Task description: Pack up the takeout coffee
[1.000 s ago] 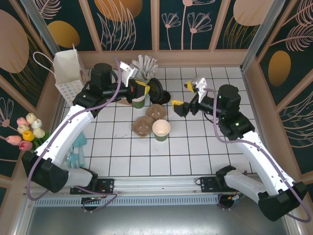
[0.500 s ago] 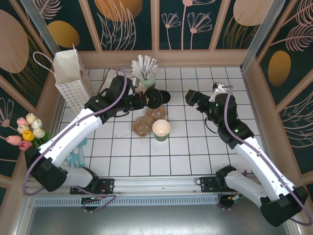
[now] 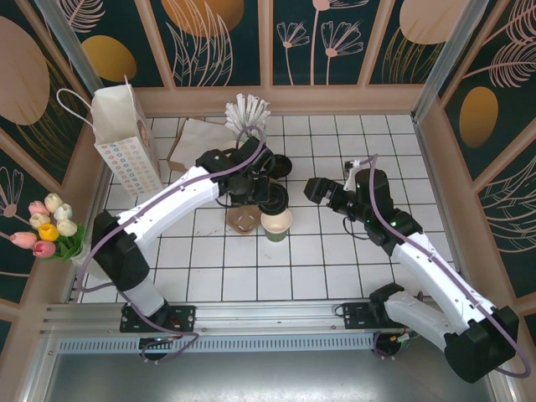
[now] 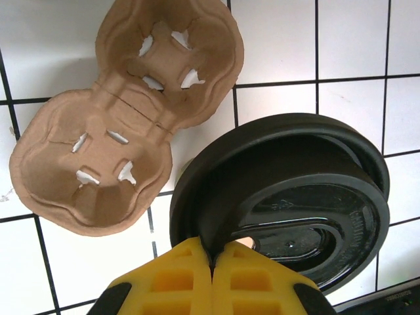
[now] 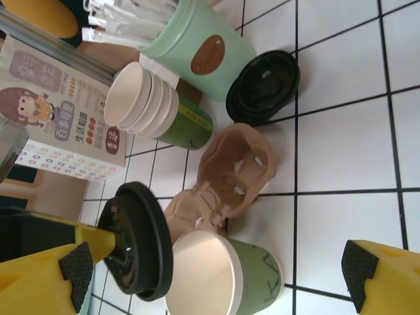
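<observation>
Upright white paper bag (image 3: 126,138) at table's 10 o'clock corner, left gripper (image 4: 212,259) clamped tight on rim of black lid (image 4: 282,190), right gripper (image 3: 322,193) spread wide, holding nothing, at cup's 2 o'clock, brown pulp carrier (image 4: 125,131) flat on tiles, green coffee cup (image 3: 276,223) upright, uncovered, at carrier's 3 o'clock, lid tilted at cup's 12 o'clock.

The white paper bag (image 5: 59,105) carried printed Chinese characters in dark and red ink beside a cartoon girl and a purple panel of further characters, all lying sideways in the right wrist view and too small to be read with certainty. The mint holder (image 5: 203,46) bore a brown oval label whose wording could not be made out, and the stacked cups (image 5: 187,121) showed a thin line of pale print on the green wall, likewise illegible. The green paper cup (image 5: 252,279) showed dark angular strokes on its side, possibly letters, cut off and unreadable.
</observation>
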Tool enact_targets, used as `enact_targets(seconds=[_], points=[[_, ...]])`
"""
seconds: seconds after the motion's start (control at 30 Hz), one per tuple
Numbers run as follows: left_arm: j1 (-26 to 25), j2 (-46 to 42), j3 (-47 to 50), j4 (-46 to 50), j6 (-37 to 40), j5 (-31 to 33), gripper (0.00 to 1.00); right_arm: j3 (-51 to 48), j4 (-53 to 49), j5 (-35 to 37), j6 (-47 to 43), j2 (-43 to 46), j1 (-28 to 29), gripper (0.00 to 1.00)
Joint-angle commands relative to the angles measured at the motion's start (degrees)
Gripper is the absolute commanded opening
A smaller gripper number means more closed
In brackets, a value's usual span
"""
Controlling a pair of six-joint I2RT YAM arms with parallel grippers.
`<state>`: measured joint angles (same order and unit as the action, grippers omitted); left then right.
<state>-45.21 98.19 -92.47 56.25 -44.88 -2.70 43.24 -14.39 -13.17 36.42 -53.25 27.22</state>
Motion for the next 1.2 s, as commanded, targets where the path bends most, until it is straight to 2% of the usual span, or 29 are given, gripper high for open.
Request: enact_targets(seconds=[0.0, 0.17, 0.33, 0.63, 0.87, 1.17], points=[[-0.7, 4.1, -5.3, 8.1, 1.8, -0.8, 0.00, -1.6, -1.0, -4.6, 1.4, -0.4, 0.2, 0.99], [-0.7, 7.8, -8.4, 9.4, 2.4, -2.9, 0.00, -2.7, -2.2, -3.2, 1.5, -0.8, 0.1, 0.99], [-0.8, 10.1, -9.1, 10.1, 3.9, -5.9, 0.00, -2.7, -3.2, -7.3, -0.5, -2.7, 0.1, 0.99], [-0.7, 11.4, -10.1, 10.4, 8.1, -4.0, 0.00, -1.0, -4.2, -6.7, -2.9, -5.1, 0.0, 0.98], [-0.8, 11.4, -9.7, 11.6, 6.7, -3.0, 0.00, -3.2, -3.3, -7.2, -1.6, -3.1, 0.1, 0.98], [-0.8, 12.5, -11.1, 14.7, 8.6, -4.8, 0.00, -3.2, -3.8, -9.9, -2.8, -3.9, 0.2, 0.97]])
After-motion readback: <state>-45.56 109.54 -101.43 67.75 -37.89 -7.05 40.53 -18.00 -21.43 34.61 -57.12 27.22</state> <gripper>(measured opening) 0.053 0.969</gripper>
